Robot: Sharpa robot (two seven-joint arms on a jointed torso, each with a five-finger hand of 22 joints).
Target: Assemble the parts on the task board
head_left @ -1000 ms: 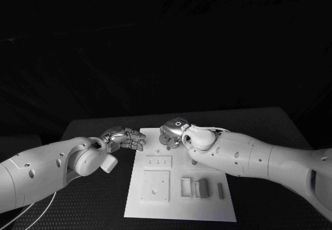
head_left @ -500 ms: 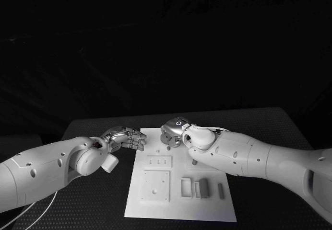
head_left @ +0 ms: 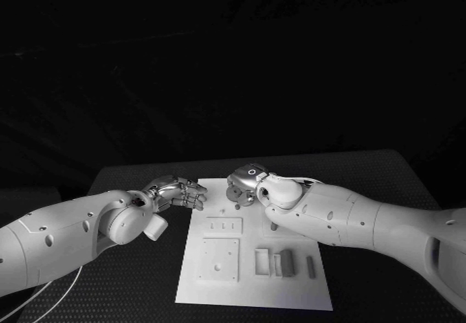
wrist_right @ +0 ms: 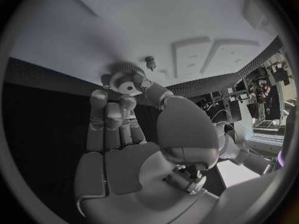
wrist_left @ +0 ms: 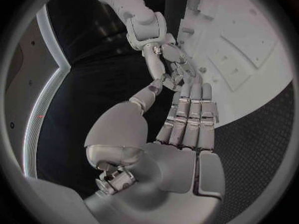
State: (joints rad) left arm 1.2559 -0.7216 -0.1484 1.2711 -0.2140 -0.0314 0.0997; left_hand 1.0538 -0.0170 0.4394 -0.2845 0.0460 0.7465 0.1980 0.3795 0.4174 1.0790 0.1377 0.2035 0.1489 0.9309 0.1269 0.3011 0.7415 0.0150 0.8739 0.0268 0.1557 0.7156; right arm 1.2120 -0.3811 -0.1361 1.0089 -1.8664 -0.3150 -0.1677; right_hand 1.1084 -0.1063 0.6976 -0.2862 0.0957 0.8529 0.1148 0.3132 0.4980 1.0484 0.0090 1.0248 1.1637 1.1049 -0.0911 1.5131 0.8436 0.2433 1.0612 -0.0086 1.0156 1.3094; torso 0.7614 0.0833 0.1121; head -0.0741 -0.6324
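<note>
We see the right hand point(head_left: 243, 188) at the task board's point(head_left: 254, 286) far edge, pinching a small toothed gear point(wrist_right: 129, 79) between thumb and fingertips. The left hand point(head_left: 180, 195), fingers straight and together, holds nothing beside the board's far left corner. Both have barely moved since a second ago.

- task board point(head_left: 291, 286) — you see matt white plastic, smooth
- left hand point(head_left: 180, 195), right hand point(head_left: 243, 185) — shiny silver metal
- table point(head_left: 388, 202) — dark, rough textured mat

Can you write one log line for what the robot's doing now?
right hand: holds gear at board far edge | left hand: beside board, holds nothing
</note>
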